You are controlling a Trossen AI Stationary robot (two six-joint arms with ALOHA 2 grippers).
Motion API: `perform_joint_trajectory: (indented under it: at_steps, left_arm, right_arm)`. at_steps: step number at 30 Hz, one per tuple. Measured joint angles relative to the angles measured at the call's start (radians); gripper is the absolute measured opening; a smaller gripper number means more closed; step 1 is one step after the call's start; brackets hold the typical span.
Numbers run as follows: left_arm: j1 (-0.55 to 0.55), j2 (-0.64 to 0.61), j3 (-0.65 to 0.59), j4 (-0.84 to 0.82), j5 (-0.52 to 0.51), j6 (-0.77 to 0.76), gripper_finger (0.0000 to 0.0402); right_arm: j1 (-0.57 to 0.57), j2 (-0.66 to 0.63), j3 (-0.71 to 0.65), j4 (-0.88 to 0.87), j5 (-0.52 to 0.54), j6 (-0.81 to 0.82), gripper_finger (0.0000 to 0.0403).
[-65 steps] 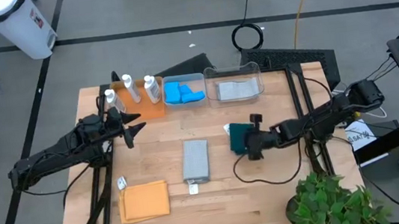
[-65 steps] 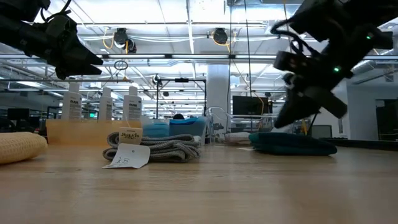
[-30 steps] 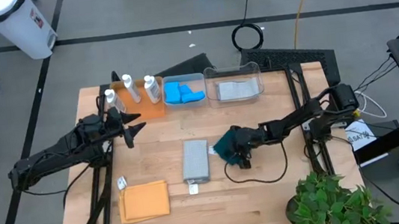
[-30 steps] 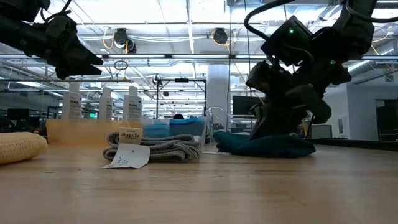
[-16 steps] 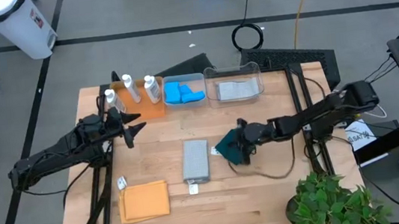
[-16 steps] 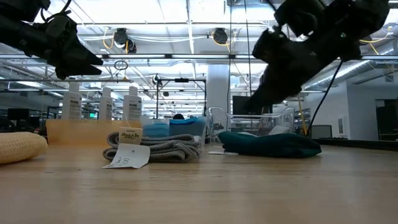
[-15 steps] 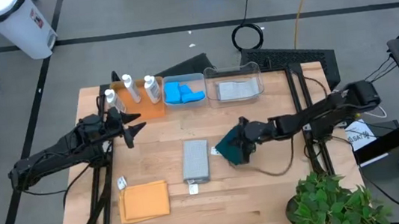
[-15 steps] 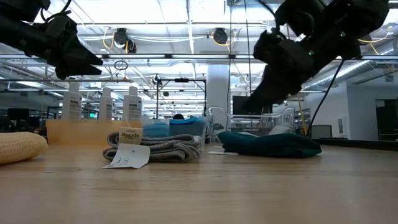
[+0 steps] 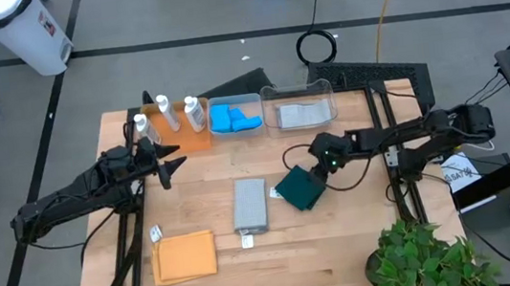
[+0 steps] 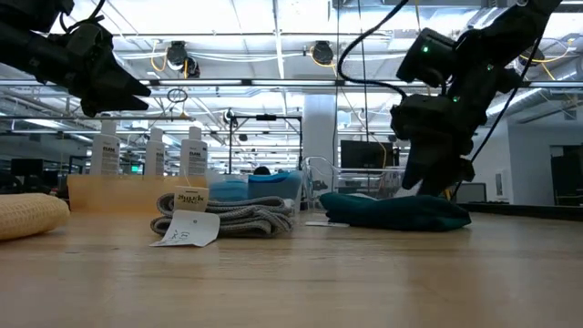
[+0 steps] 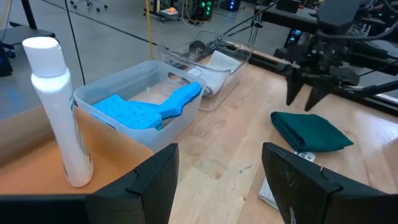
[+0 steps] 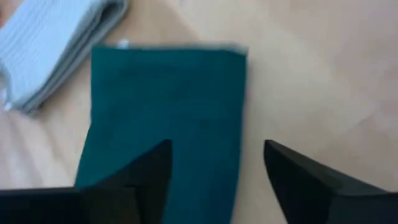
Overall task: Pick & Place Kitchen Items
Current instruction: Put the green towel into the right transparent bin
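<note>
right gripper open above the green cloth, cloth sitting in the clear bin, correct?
Not the bin. The green cloth lies on the table, beside the grey cloth, as the high view shows. The right gripper is open above it.

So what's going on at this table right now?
The right gripper hangs open just above the dark green cloth, which lies folded on the table beside the grey cloth. It is not gripping the cloth. The left gripper waits open near the orange tray with the white bottles. An orange cloth lies at the near left.
</note>
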Motion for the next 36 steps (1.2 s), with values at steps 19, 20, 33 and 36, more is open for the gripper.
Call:
perform_joint_trajectory:
  at_steps: [19,20,33,36]
  left_arm:
    - [0.0,0.0,0.0,0.0,0.0,-0.005,0.0237]
    - [0.0,0.0,0.0,0.0,0.0,-0.005,0.0237]
    - [0.0,0.0,0.0,0.019,-0.008,-0.005,0.0237]
    - [0.0,0.001,0.0,0.02,-0.009,-0.004,0.0237]
  right_arm:
    - [0.028,0.003,-0.1,0.038,-0.093,0.174,0.0258]
    - [0.028,0.002,-0.12,0.07,-0.099,0.185,0.0259]
    - [0.089,0.022,-0.176,0.28,-0.154,0.167,0.0257]
    - [0.129,0.072,-0.175,0.339,-0.143,0.158,0.0257]
